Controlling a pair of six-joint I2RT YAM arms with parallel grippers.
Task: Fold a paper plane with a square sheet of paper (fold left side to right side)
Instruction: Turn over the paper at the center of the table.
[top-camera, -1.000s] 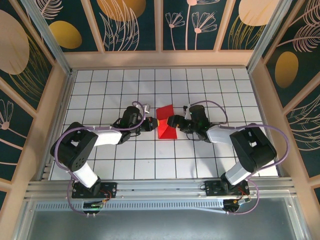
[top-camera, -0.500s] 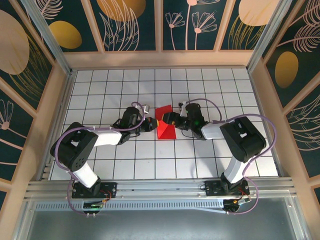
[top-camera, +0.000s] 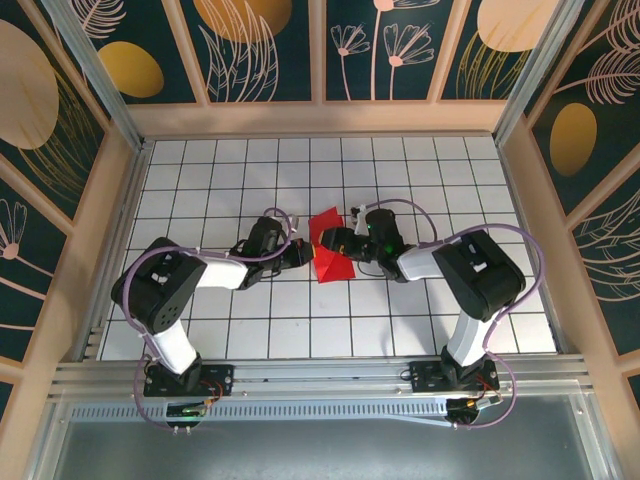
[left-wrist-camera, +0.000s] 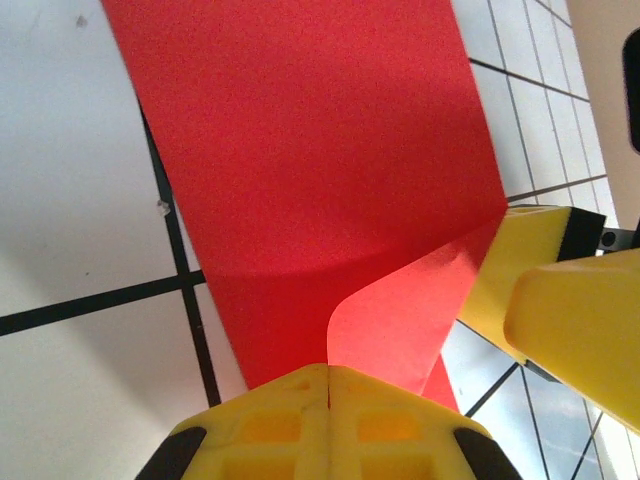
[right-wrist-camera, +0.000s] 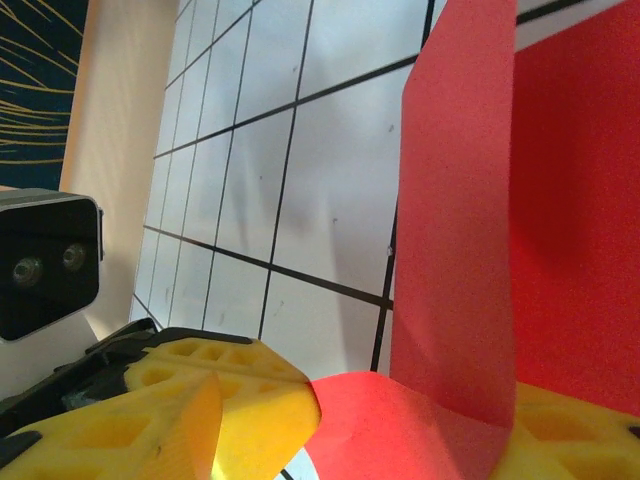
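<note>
So the square sheet of paper (top-camera: 330, 258) sits right between the two claws. It's mostly flat on the table (top-camera: 200, 180), spreading out ahead of the left claw (left-wrist-camera: 328, 372) and running right up to its fingertips. One flap (right-wrist-camera: 455, 200) is off the table and stands up in a curl, with its lower end in the gap of the right claw (right-wrist-camera: 415, 415). The left claw is fully closed, fingers pressed together, and in its wrist view the red edge comes out of the seam, so we'd say it's pinching the near edge. The right claw is just beside it, almost nose to nose, fingers apart at a middling width with the flap between them. We can't tell if either pad actually presses the paper. Our read is that we're in the left-over-right fold, at the bit where the lifted side gets handed across. We can't see a pressed crease, so there's plenty of folding left. Next, we reckon the right claw has to close on that flap and the left one let go. Then the flap needs carrying away from the left claw to the far edge, lined up square before pressing. It's thin paper, so a skewed pull would probably wrinkle it.
</note>
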